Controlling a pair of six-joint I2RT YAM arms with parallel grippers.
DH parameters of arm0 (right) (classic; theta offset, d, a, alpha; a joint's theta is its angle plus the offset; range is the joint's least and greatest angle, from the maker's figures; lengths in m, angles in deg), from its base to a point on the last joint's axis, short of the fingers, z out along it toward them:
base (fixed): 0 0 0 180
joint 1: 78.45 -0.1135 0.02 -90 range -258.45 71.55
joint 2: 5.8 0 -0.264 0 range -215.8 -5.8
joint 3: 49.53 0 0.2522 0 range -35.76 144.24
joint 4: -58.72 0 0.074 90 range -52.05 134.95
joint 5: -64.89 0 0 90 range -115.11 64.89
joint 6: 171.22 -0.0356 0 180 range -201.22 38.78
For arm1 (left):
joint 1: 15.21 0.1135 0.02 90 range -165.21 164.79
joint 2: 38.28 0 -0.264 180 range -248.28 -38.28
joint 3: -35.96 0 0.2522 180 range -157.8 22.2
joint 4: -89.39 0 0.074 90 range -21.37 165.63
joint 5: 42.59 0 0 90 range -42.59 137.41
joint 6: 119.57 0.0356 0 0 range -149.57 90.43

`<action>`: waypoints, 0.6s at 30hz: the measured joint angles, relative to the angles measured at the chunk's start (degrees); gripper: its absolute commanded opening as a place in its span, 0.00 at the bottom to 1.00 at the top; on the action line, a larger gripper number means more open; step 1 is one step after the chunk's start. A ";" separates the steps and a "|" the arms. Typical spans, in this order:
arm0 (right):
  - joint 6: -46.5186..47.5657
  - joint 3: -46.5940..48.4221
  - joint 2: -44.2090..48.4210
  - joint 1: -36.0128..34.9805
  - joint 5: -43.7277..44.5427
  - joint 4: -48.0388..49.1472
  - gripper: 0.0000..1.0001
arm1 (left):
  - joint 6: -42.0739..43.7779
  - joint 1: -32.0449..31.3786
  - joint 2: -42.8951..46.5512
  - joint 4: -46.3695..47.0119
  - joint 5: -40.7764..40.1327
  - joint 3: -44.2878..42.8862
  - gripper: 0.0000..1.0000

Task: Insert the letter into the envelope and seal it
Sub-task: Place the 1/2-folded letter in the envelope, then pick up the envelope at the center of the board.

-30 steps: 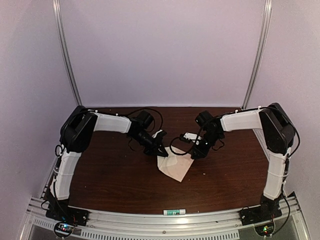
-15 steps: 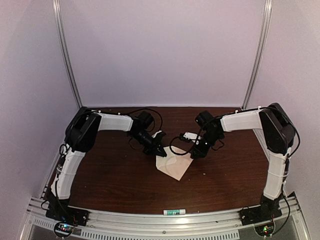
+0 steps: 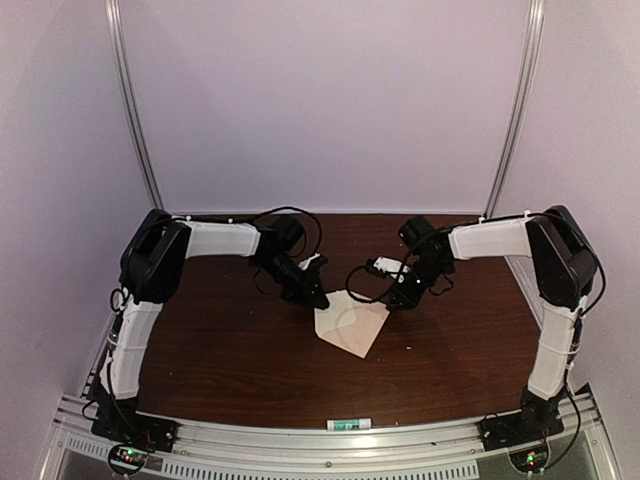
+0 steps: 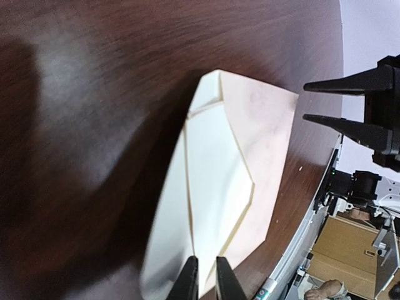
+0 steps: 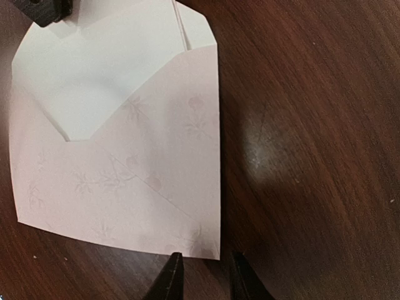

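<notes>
Dark wooden table (image 3: 230,360); small white-green item (image 3: 348,424) on metal rail (image 3: 250,433) at near edge; pale backdrop (image 3: 330,100) behind.

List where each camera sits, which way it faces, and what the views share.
Top external: high behind the bases, looking down at the table; both arms show.
Left wrist: on the left arm, looking past the left end effector at the envelope.
Right wrist: on the right arm, looking past the right end effector at the same envelope.
Shared: all three show the envelope.
</notes>
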 measured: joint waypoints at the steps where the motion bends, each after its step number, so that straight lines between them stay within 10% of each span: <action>1: 0.04 -0.31 0.83 0.39 0.02 0.00 0.28 | 0.24 0.07 1.42 -0.13 -1.07 0.87 0.14; 18: 1.07 -2.67 6.58 1.14 -2.91 -0.85 0.33 | -6.73 2.25 14.38 17.33 -11.69 21.81 0.27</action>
